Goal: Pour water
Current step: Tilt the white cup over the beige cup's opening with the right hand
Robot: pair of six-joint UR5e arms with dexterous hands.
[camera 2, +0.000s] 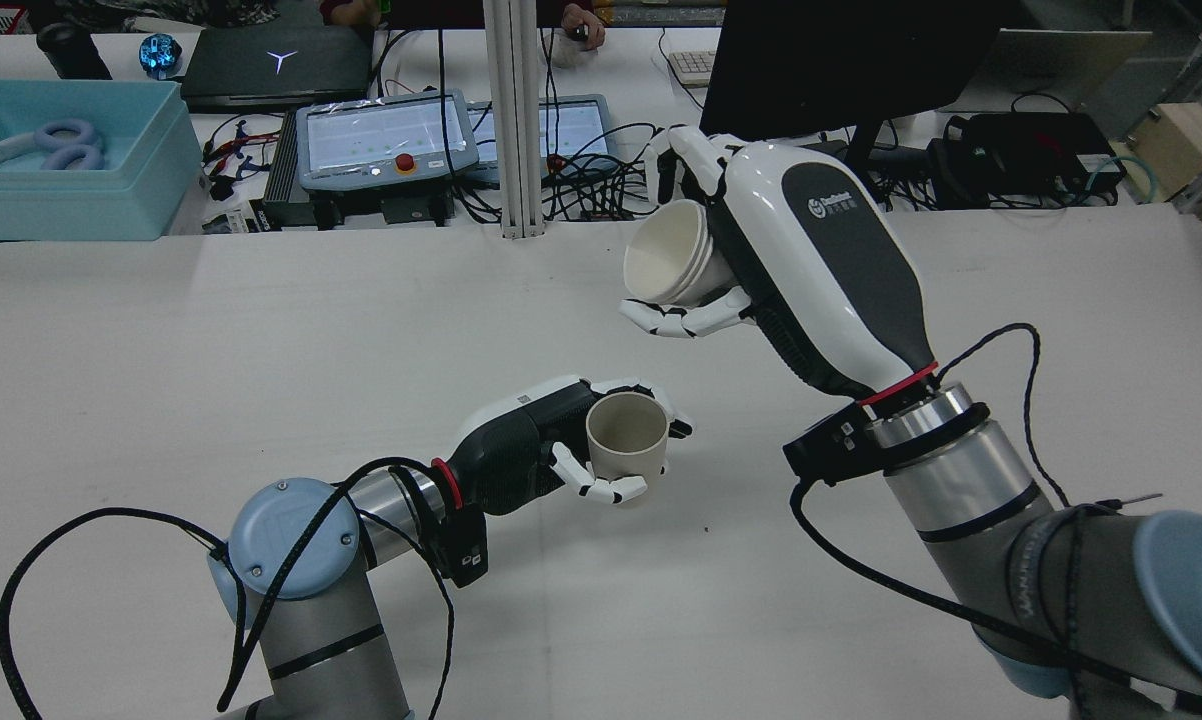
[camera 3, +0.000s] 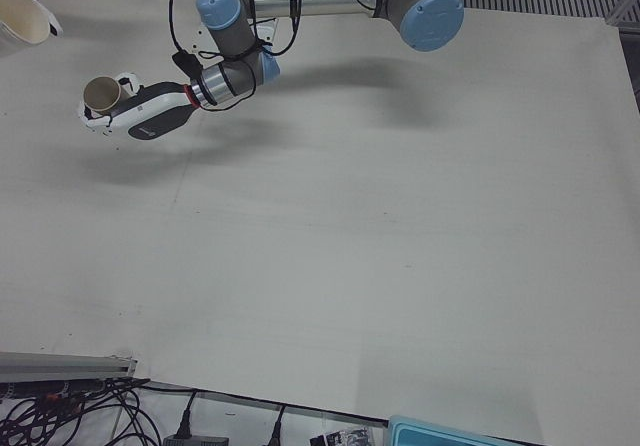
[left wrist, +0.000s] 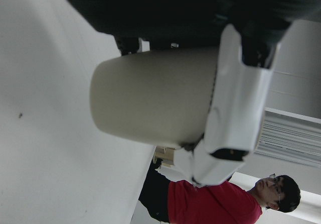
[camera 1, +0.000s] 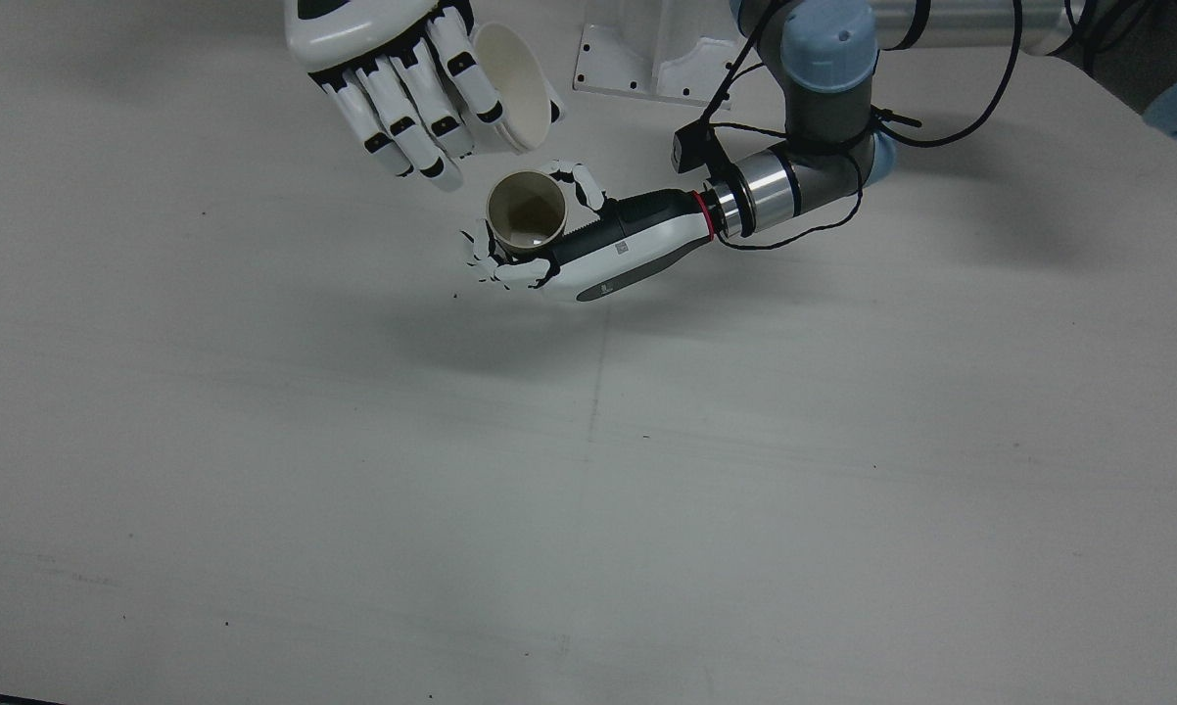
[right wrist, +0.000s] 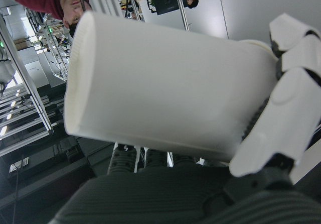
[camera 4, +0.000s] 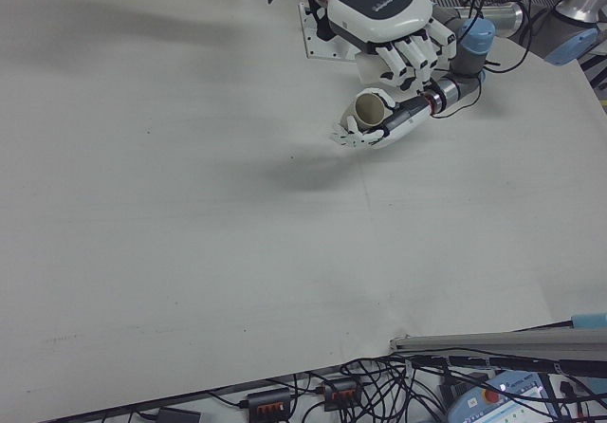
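My left hand [camera 2: 551, 440] is shut on a beige paper cup [camera 2: 627, 434], held upright well above the table; the cup also shows in the front view [camera 1: 527, 211], with a dark inside bottom. My right hand [camera 2: 761, 260] is shut on a white paper cup [camera 2: 666, 265], held higher and tipped on its side, mouth toward the beige cup. In the front view the white cup [camera 1: 513, 86] sits up and left of the beige cup, behind the right hand [camera 1: 393, 78]. The left hand view shows the beige cup [left wrist: 155, 98] in white fingers [left wrist: 235, 113]; the right hand view shows the white cup [right wrist: 165, 83].
The white table [camera 1: 588, 470] spreads wide toward the front. A white pedestal base [camera 1: 647, 59] stands behind the cups. Beyond the far edge are a teal bin [camera 2: 61, 165], teach pendants [camera 2: 386, 140], cables and a monitor [camera 2: 841, 60].
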